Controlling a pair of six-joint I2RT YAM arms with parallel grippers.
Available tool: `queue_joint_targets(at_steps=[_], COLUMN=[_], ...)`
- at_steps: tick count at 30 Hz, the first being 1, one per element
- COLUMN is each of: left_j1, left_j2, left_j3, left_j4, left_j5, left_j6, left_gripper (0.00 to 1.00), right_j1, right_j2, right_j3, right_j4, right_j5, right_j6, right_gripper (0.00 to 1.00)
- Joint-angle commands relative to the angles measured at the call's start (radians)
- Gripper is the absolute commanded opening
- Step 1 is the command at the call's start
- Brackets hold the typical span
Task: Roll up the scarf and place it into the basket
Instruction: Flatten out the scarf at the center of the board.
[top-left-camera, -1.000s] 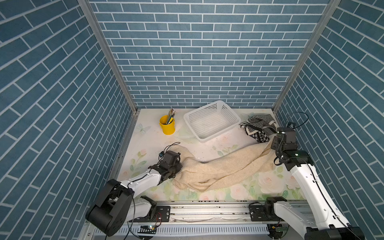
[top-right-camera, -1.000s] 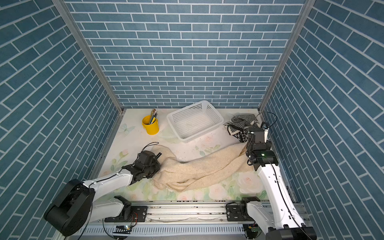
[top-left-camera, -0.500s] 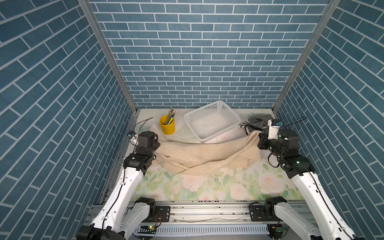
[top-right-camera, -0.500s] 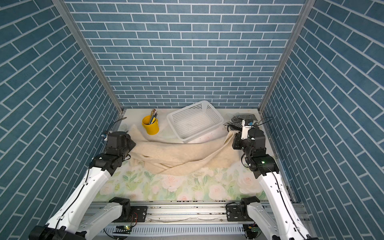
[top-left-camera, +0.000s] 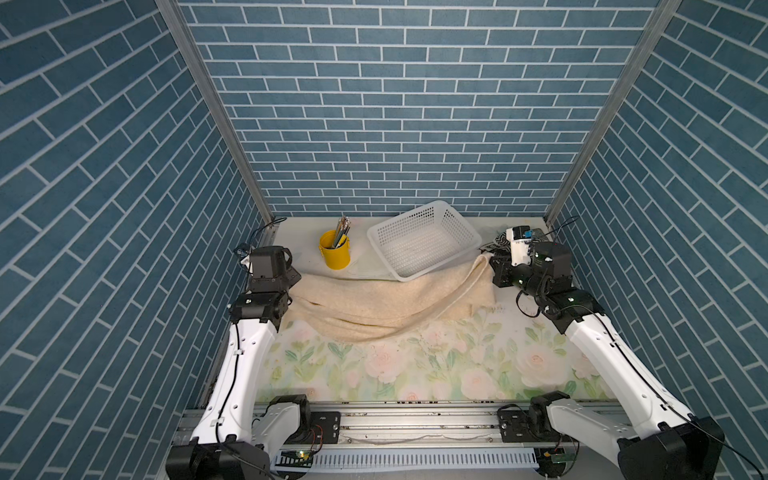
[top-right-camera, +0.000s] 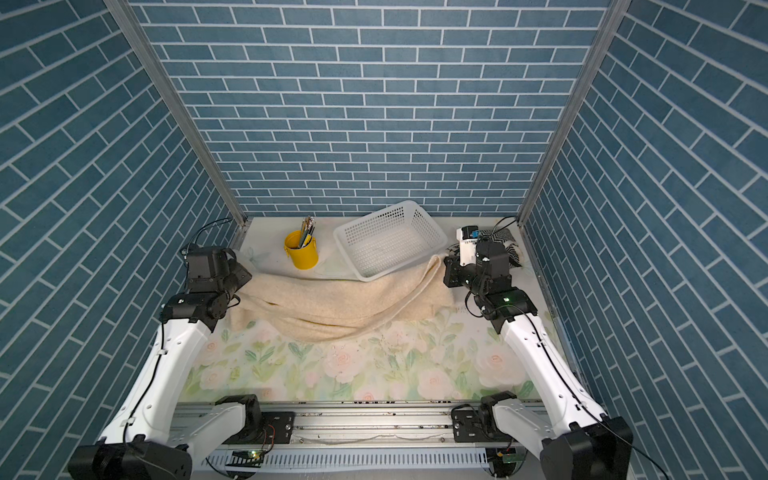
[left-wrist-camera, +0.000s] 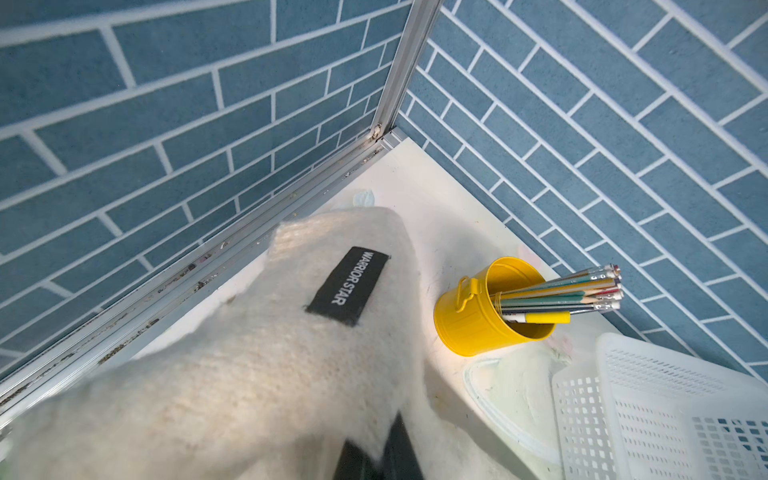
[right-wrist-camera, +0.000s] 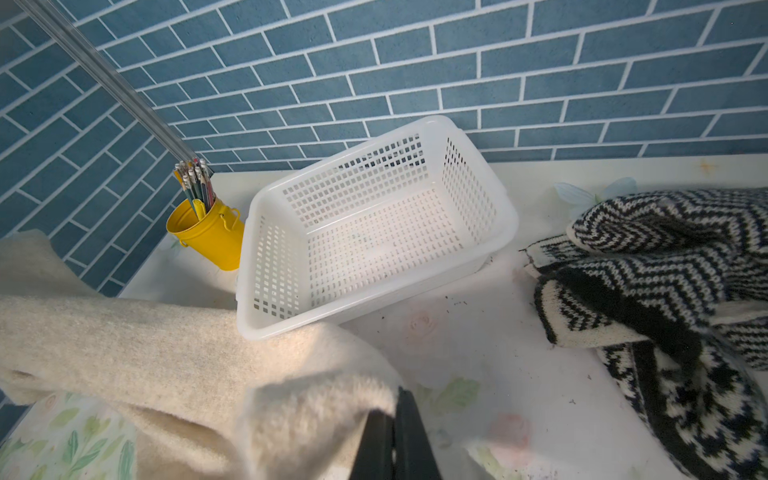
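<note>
The scarf (top-left-camera: 374, 299) (top-right-camera: 332, 299) is a cream woolly cloth stretched left to right just in front of the white basket (top-left-camera: 405, 216) (top-right-camera: 372, 216). Its middle sags in folds on the floral table. My left gripper (top-left-camera: 296, 277) (top-right-camera: 245, 276) is shut on its left end near the left wall. In the left wrist view, my left gripper (left-wrist-camera: 380, 440) pinches the scarf (left-wrist-camera: 249, 374), which shows a black label (left-wrist-camera: 348, 286). My right gripper (top-left-camera: 494, 270) (top-right-camera: 445, 270) (right-wrist-camera: 392, 411) is shut on the right end of the scarf (right-wrist-camera: 166, 353). The basket (right-wrist-camera: 374, 241) is empty.
A yellow bucket (top-left-camera: 334, 253) (top-right-camera: 301, 251) (left-wrist-camera: 478, 320) (right-wrist-camera: 212, 237) of pencils stands left of the basket. A black-and-white knitted cloth (right-wrist-camera: 665, 270) (top-left-camera: 500, 239) lies in the back right corner, behind my right arm. Blue brick walls close in three sides.
The left gripper has carried the scarf's left end up and toward the back. The left gripper went from the front table to the left wall, and the scarf now spans in front of the basket.
</note>
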Motion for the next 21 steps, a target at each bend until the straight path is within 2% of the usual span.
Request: queue_joint_targets(at_steps=[1, 4, 5, 6, 9, 10, 15, 19, 21], left_j1=[0.019, 0.037, 0.041, 0.043, 0.047, 0.049, 0.050, 0.050, 0.050], left_j2=[-0.024, -0.031, -0.032, -0.032, -0.047, -0.057, -0.099, -0.112, -0.109], left_j3=[-0.039, -0.059, -0.061, -0.062, -0.053, -0.042, 0.043, 0.084, 0.092], left_j4=[0.009, 0.018, 0.025, 0.033, 0.048, 0.044, -0.012, -0.024, -0.030], left_j5=[0.030, 0.067, 0.088, 0.109, 0.156, 0.160, 0.163, 0.188, 0.191], left_j6=[0.028, 0.032, 0.034, 0.034, 0.030, 0.033, 0.068, 0.075, 0.079], left_gripper=[0.00, 0.00, 0.03, 0.19, 0.91, 1.00, 1.00, 1.00, 1.00], right_j1=[0.003, 0.003, 0.004, 0.005, 0.006, 0.005, 0.007, 0.014, 0.041], right_j2=[-0.070, -0.094, -0.090, -0.083, -0.058, -0.048, 0.025, 0.169, 0.206], right_j3=[-0.046, -0.061, -0.055, -0.048, -0.021, -0.012, 0.008, 0.140, 0.249], right_j4=[-0.027, -0.061, -0.067, -0.073, -0.078, -0.080, -0.060, 0.003, -0.024], right_j5=[0.024, 0.016, 0.021, 0.031, 0.027, 0.027, 0.011, -0.045, -0.067], right_j6=[-0.003, -0.018, -0.019, -0.017, -0.015, -0.016, -0.024, -0.050, -0.078], right_gripper=[0.00, 0.00, 0.00, 0.00, 0.00, 0.00, 0.00, 0.00, 0.00])
